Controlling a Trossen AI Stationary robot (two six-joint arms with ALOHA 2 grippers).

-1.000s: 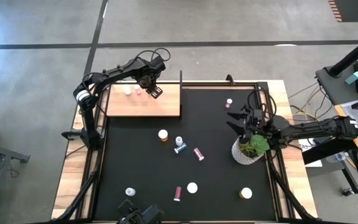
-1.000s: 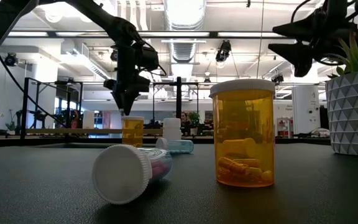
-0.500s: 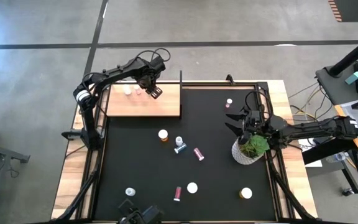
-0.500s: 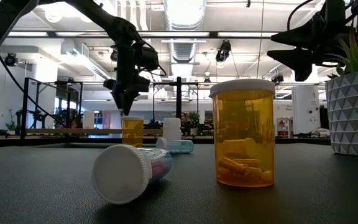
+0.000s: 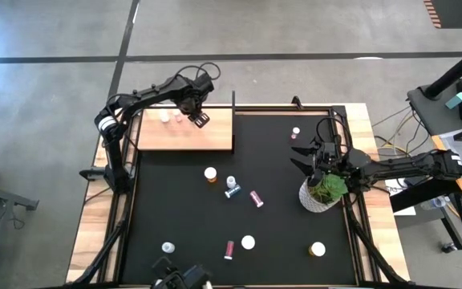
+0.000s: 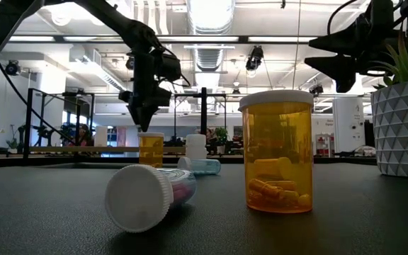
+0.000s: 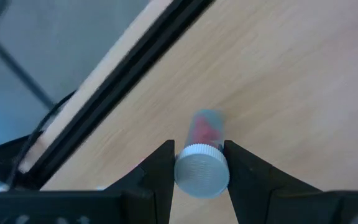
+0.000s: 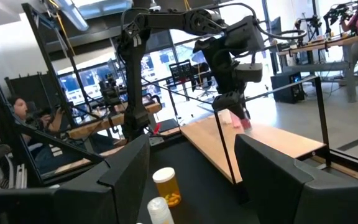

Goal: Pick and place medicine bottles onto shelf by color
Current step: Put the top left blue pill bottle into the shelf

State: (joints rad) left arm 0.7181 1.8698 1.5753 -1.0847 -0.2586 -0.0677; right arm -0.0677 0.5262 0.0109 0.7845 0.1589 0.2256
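- High view: the left gripper (image 5: 180, 117) stands over the far-left shelf (image 5: 215, 138), a pale wood board, jaws narrowed around a pink bottle (image 5: 178, 118); a white bottle (image 5: 165, 116) stands just beside it. The right gripper (image 5: 303, 152), jaws apart and empty, hangs near the plant pot (image 5: 318, 197). Other bottles lie scattered on the black mat (image 5: 279, 233): an orange bottle (image 5: 211, 173), a blue-teal bottle (image 5: 232, 191) and a pink lying bottle (image 5: 257, 198).
- Low view: a large orange bottle (image 6: 276, 151), white-capped and holding capsules, stands near; a toppled bottle (image 6: 147, 197) shows its white cap.
- Left wrist view: dark fingers (image 7: 157, 177) flank the pink bottle's ribbed white cap, the body upright on the wood.
- Right wrist view: spread fingers (image 8: 272, 171) frame the distant shelf.
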